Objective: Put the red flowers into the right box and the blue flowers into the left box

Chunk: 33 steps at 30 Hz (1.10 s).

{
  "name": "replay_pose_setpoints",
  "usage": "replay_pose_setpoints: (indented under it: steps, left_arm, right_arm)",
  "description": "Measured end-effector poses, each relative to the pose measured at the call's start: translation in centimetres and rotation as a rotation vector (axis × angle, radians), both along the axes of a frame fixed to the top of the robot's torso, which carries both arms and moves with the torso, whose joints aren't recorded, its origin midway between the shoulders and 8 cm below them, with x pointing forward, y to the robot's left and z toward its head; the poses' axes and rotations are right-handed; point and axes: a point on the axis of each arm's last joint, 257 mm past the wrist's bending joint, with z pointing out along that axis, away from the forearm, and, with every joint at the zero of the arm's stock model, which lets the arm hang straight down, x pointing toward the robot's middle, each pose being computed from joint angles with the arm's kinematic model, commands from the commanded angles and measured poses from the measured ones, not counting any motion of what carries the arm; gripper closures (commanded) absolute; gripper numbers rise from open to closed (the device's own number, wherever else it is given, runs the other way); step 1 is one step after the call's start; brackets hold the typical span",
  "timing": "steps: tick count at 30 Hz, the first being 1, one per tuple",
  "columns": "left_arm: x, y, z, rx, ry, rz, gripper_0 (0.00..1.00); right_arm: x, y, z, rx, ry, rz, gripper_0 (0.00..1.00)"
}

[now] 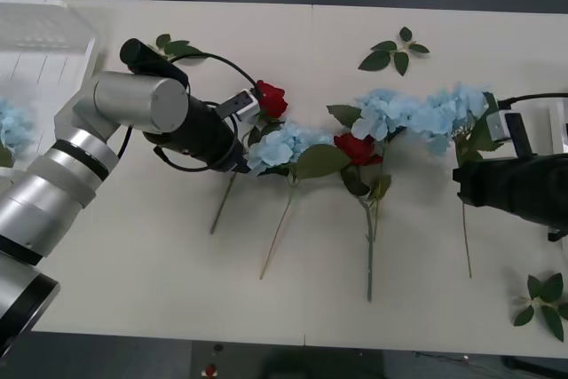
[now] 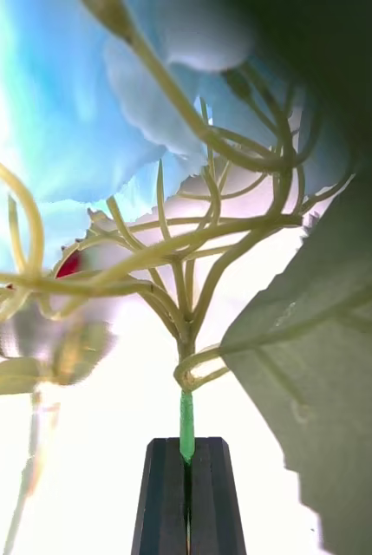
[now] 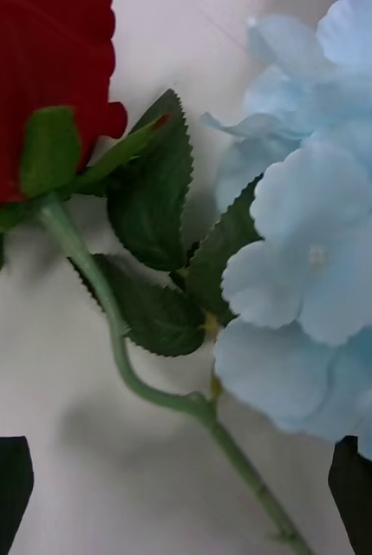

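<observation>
Progress: early. One pale blue cluster (image 1: 11, 127) already lying in the left box (image 1: 53, 42) at the far left edge; the rest unsorted on the tabletop (image 1: 133, 281). Left pincer (image 3: 186, 494) released, black fingers spread at either side of a red rose's (image 1: 271, 99) bent green stem (image 3: 107, 312), hovering above the tabletop, a blue hydrangea head (image 1: 280, 146) just beside it. Right pincer (image 2: 186, 490) clenched on the green stem just below the head of the rightmost blue hydrangea (image 1: 448, 113), near the right box (image 1: 555, 126), which is the wrong box for blue. Remaining: two red roses, the second (image 1: 358, 148) lying mid-row, and three blue hydrangeas. Obstructions: heads and leaves overlapping along the row, so lifting one stem likely to drag a neighbour. Loose green leaf sprigs (image 1: 393, 52) lying apart at far centre, another (image 1: 541, 303) at near right.
</observation>
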Motion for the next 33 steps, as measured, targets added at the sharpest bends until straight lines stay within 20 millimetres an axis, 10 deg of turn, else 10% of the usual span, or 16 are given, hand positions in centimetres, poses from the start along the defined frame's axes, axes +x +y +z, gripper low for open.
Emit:
replay_pose_setpoints:
  steps: [13,24,33]
  left_arm:
    - [-1.4,-2.4,-2.2,0.101,0.007,-0.046,0.06]
    - [-1.1,-1.9,-2.5,0.106,0.008,-0.011,0.93]
    - [-0.2,-1.1,-3.1,0.094,-0.006,0.019,1.0]
  right_arm:
    - [-2.8,5.3,9.9,0.056,-0.248,0.26,1.0]
    - [-2.9,11.3,13.7,0.089,-0.475,0.45,1.0]
    - [-2.8,15.7,14.2,0.096,-0.612,0.585,1.0]
